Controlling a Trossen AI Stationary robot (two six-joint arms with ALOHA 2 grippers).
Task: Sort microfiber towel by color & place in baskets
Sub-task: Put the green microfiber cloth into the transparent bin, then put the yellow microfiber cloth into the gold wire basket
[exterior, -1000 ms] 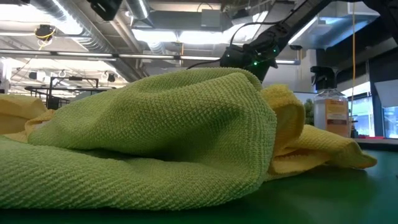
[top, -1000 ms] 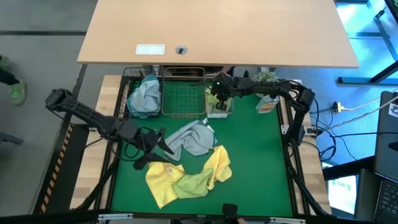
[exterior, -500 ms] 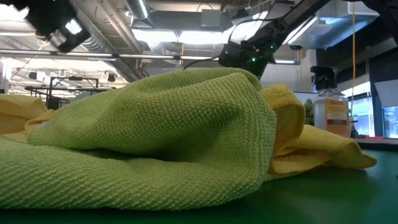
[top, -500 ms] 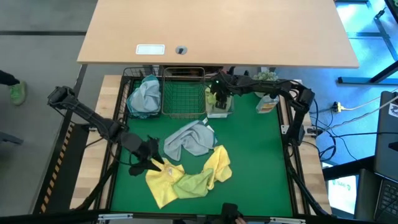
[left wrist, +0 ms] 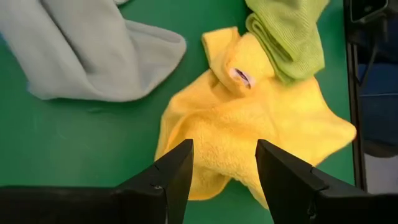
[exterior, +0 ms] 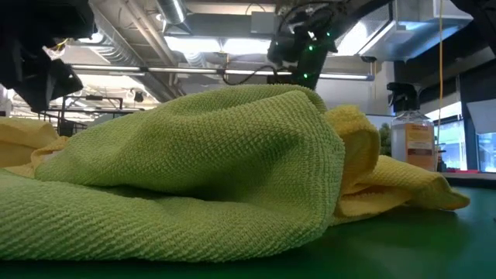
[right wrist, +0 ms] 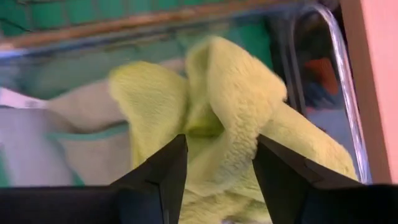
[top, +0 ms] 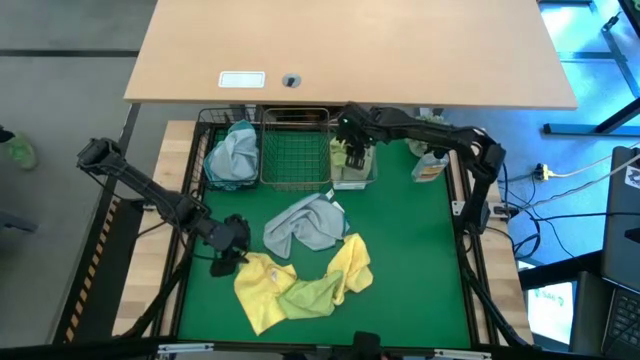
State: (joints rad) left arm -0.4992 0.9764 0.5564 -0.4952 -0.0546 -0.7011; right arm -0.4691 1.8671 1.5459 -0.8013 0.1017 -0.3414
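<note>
My left gripper (top: 232,252) (left wrist: 224,180) hangs open just above the left edge of a yellow towel (top: 262,290) (left wrist: 249,130) lying on the green mat. A pale green towel (top: 315,293) (exterior: 194,170) and a second yellow one (top: 352,262) lie against it, and a blue-grey towel (top: 305,225) lies beyond. My right gripper (top: 352,150) (right wrist: 217,168) stands open over the clear plastic basket (top: 368,178), where a pale green towel (right wrist: 230,124) lies bunched. The black basket (top: 205,130) holds a blue-grey towel (top: 232,152). The silver basket (top: 295,150) stands between the two.
The three baskets stand in a row along the mat's far edge. A spray bottle (top: 430,160) (exterior: 411,136) and a small plant (top: 430,122) stand right of the clear basket. Bare green mat (top: 420,260) lies on the right side.
My left gripper has gone left and down, from beside the blue-grey towel to the yellow towel's left edge. My right gripper has risen a little over the clear basket and shifted toward the far edge.
</note>
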